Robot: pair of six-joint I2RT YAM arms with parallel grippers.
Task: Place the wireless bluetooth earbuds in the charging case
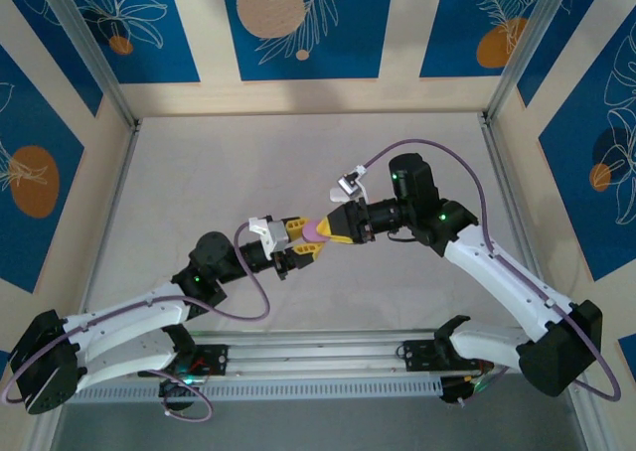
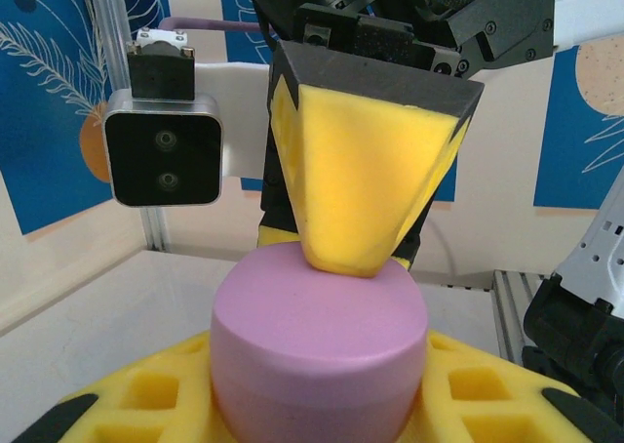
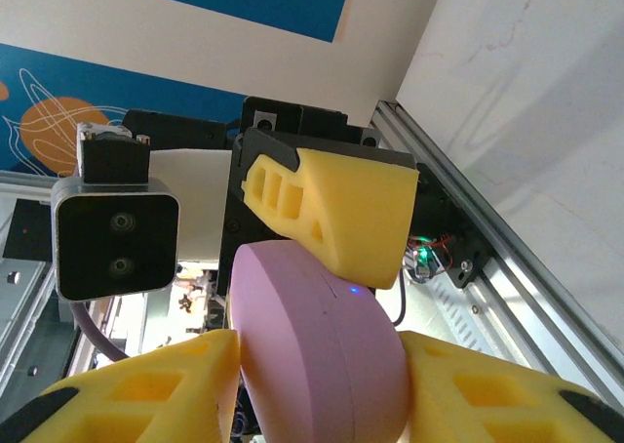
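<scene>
Left tool (image 1: 303,240) and right tool (image 1: 330,232) meet nose to nose in mid-air, both on one lilac-pink charging case (image 2: 317,336). The left tool is clamped on the case's rounded sides, its yellow fingers hugging it from either flank in the left wrist view. The right tool's fingers sit against the case on both sides in the right wrist view, so it reads as gripping too, though how firmly I cannot tell. The case hangs between them well above the desk (image 1: 248,163), touching nothing else. Its lid looks closed along a thin seam, so whether any earbuds sit inside cannot be told.

What could go wrong, as I judge it: the shell is smooth and pebble-shaped, and two grips pressing from crossed directions could squeeze it out sideways and send it down onto the desk. If one tool lets go before the other has a sure hold, the same drop follows. A pull that is off-axis could also twist the case in the soft pads rather than open the lid.

Counted: one charging case, two tools, and one wrist camera (image 2: 161,150) on the opposing arm in each wrist view, two in all.
</scene>
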